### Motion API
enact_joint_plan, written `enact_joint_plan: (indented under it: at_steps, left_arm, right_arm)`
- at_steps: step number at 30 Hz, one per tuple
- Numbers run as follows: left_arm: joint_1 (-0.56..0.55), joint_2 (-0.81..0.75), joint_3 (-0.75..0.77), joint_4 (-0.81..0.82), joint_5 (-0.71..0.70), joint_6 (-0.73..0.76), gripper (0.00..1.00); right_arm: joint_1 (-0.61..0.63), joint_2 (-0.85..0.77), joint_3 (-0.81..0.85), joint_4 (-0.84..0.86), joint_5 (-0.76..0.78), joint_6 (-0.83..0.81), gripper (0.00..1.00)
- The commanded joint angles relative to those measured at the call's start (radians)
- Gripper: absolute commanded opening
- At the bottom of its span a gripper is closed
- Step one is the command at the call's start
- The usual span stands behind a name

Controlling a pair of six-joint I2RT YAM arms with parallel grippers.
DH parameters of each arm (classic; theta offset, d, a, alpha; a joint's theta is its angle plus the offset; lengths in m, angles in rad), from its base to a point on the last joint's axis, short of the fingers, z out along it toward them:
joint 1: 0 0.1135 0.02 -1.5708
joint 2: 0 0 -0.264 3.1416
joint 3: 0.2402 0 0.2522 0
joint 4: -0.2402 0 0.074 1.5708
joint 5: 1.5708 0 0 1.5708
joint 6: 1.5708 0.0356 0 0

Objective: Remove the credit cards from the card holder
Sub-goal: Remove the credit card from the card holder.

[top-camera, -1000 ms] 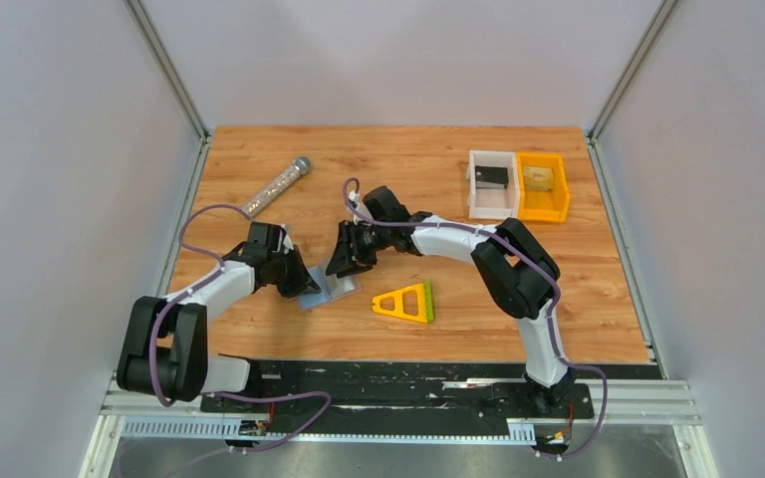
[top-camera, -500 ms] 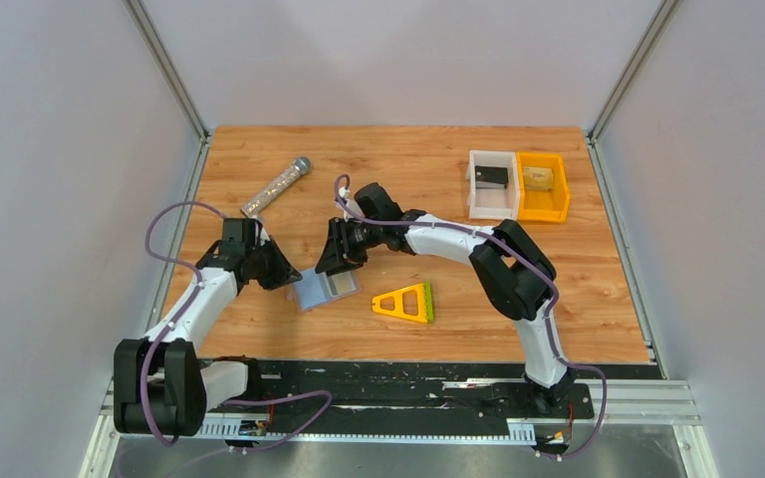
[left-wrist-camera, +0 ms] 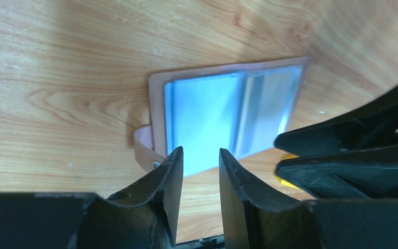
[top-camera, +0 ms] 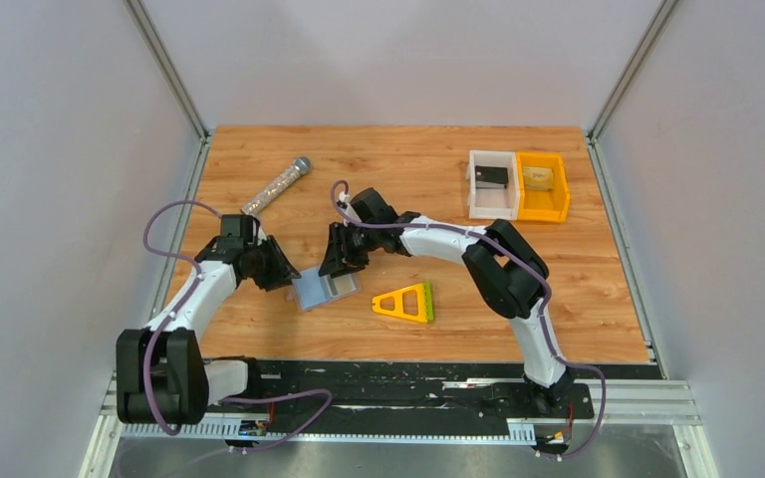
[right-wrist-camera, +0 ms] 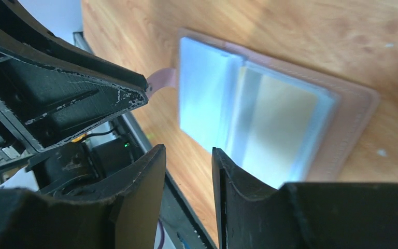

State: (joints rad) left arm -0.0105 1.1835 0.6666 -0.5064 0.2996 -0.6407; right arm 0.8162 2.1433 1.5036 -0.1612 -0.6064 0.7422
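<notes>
**Left arm lets go; holder lies open, cards not yet out**

Wooden table (top-camera: 480,322), top view, read from the arm bases outward.

- Card holder (left-wrist-camera: 207,119) lies flat and opened on the wood, left of centre, slot face up and strap (left-wrist-camera: 142,150) poking out at its near-left corner.
- Left gripper (left-wrist-camera: 200,155): a second ago it was clamped down on the holder's left panel. Now it is backed off to about 9 o'clock of the holder, jaws parted with nothing between them. Released.
- Right gripper (right-wrist-camera: 187,151): hovers at the holder's 12 o'clock edge, jaws parted to the same gap as before, gripping nothing.
- Credit cards: one tan card (right-wrist-camera: 282,122) shows behind the clear slot of one panel, still seated. Cannot tell whether the other panel holds any.
- Yellow-and-green triangular frame (top-camera: 405,302) at the holder's 3–4 o'clock, apart from it.
- Farther out: glittery tube (top-camera: 276,185) at 11 o'clock; white bin (top-camera: 491,189) and orange bin (top-camera: 543,189), touching, at 2 o'clock.

Reading: opening looks done and the holder stays open unaided. No card is extracted, so the task is early. Likely next need is pinning one panel while the other gripper pinches a card edge.
</notes>
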Motion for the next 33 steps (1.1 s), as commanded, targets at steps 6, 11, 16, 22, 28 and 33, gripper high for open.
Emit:
enact_joint_plan:
  at_steps: [6,11,16,22,28,33]
  left_arm:
    - [0.007,0.138,-0.005,0.052,-0.046,0.019,0.43]
    - [0.007,0.162,-0.043,0.132,0.036,0.012,0.37]
    - [0.007,0.175,-0.069,0.182,0.089,0.004,0.32]
    - [0.007,0.226,-0.093,0.236,0.137,-0.002,0.29]
    - [0.007,0.246,-0.089,0.248,0.155,0.001,0.31]
    - [0.007,0.226,-0.088,0.242,0.16,-0.002,0.3]
  right_arm:
    - [-0.019,-0.058,-0.022,-0.06,0.13,-0.08,0.4]
    - [-0.028,-0.048,-0.026,-0.064,0.141,-0.09,0.4]
    - [-0.044,-0.041,-0.029,-0.072,0.149,-0.105,0.4]
    - [-0.054,-0.042,-0.044,-0.079,0.15,-0.117,0.4]
    - [-0.055,-0.053,-0.053,-0.102,0.186,-0.135,0.4]
    - [-0.057,-0.076,-0.045,-0.129,0.22,-0.154,0.39]
